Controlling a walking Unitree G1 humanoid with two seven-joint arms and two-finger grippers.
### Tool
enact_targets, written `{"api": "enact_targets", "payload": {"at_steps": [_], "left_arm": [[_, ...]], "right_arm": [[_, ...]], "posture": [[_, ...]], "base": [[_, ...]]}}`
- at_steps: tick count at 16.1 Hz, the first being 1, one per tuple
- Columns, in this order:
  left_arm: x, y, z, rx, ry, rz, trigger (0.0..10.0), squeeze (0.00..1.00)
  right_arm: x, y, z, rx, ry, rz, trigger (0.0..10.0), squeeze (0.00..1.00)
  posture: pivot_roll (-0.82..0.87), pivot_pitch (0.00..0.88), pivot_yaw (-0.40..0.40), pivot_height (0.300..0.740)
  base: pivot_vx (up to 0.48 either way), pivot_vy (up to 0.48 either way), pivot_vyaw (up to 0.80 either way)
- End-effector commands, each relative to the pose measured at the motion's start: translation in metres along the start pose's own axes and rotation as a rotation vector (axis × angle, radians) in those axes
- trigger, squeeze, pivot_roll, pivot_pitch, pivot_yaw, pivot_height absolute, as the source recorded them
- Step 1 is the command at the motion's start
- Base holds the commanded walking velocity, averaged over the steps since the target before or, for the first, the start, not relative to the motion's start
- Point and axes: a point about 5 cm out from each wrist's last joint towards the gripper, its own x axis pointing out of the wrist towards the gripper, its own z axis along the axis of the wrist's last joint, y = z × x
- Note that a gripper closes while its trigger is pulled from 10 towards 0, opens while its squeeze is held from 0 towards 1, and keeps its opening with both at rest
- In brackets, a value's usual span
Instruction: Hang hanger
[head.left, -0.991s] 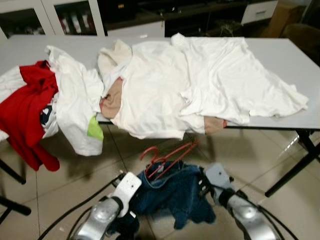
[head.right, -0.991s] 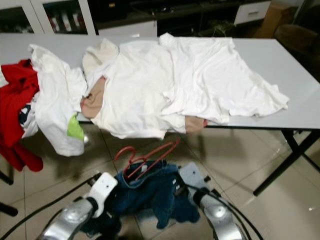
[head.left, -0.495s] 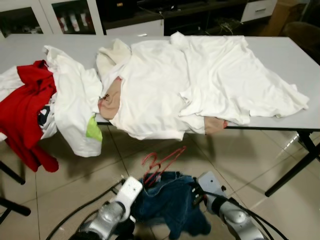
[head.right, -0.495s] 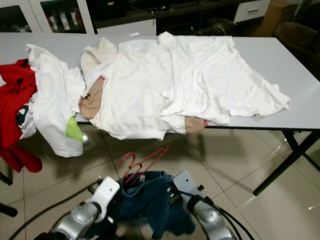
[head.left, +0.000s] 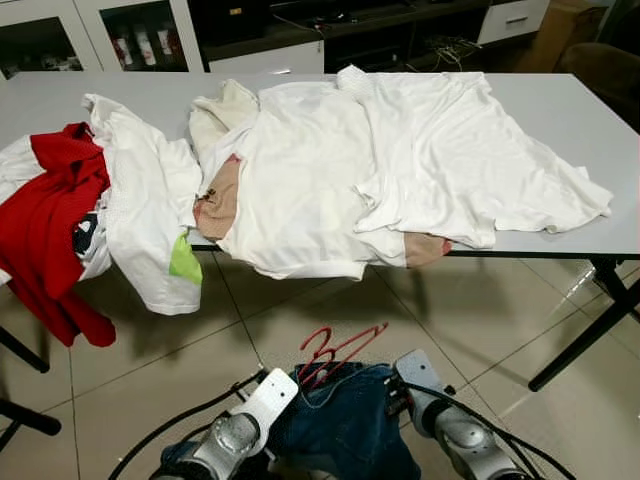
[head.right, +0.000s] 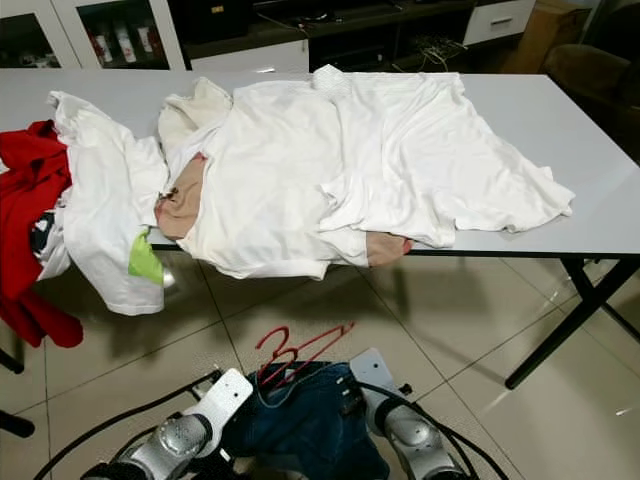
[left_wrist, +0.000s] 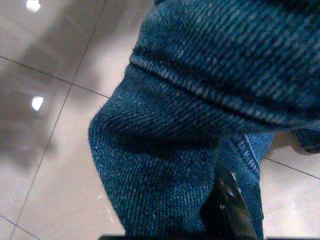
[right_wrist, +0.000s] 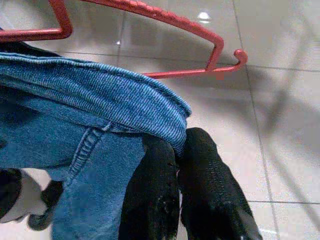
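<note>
I have both arms bent low in front of the bench (head.left: 560, 120), the blue jeans (head.left: 345, 425) bunched between them. My right gripper (right_wrist: 177, 150) has its fingers pressed together, pinching the denim waistband. My left gripper (left_wrist: 227, 210) is buried in denim; I cannot tell its fingers' state. The red hanger (head.left: 335, 350) pokes up from the jeans, below the bench edge.

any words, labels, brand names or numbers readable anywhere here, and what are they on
None can be read.
The lime green tag on the white garment hanging off the grey table: no print can be made out.
The items behind the glass cabinet doors: too small and blurred to read.
The blue denim jeans and red plastic hanger: no visible label or mark.
</note>
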Motion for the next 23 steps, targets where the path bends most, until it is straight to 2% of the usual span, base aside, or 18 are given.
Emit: {"api": "enact_targets", "payload": {"at_steps": [1,5,10,12,15,17,19,23], "left_arm": [[-0.006,0.012,-0.023,-0.003,0.09,0.057,10.0,0.0],[-0.009,0.014,-0.03,-0.02,0.112,0.077,10.0,0.0],[-0.008,0.01,-0.028,-0.042,0.097,0.081,10.0,0.0],[-0.007,0.009,-0.024,-0.073,0.075,0.095,10.0,0.0],[-0.006,0.01,-0.021,-0.065,0.07,0.104,10.0,0.0],[-0.005,0.01,-0.02,-0.061,0.067,0.108,10.0,0.0],[-0.005,0.01,-0.019,-0.052,0.065,0.108,10.0,0.0],[-0.003,0.006,-0.014,0.007,0.067,0.069,10.0,0.0]], "right_arm": [[-0.002,-0.017,0.005,-0.001,-0.033,-0.113,10.0,0.0],[-0.003,-0.016,0.001,0.006,-0.029,-0.115,10.0,0.0],[-0.005,-0.007,-0.015,0.046,0.07,-0.045,10.0,0.0],[-0.007,-0.001,-0.029,0.141,0.175,-0.001,10.0,0.0],[-0.021,0.002,-0.059,0.136,0.407,0.019,10.0,0.0],[-0.026,-0.003,-0.067,0.167,0.458,-0.015,10.0,0.0],[-0.029,-0.008,-0.07,0.187,0.477,-0.035,10.0,0.0],[-0.028,-0.014,-0.066,0.194,0.437,-0.122,10.0,0.0]], "posture": [[0.0,0.0,0.059,0.74],[0.01,0.0,0.054,0.74],[0.0,0.0,0.053,0.74],[0.0,0.0,0.053,0.74],[-0.01,0.0,0.056,0.74],[-0.02,0.0,0.059,0.74],[-0.04,0.0,0.069,0.74],[-0.06,0.0,0.084,0.74]], "base": [[0.0,0.0,0.0],[0.0,0.0,0.0],[0.0,0.0,0.0],[0.0,0.0,0.0],[0.0,0.0,0.0],[0.0,0.0,0.0],[0.0,0.0,0.0],[0.0,0.0,0.0]]}}
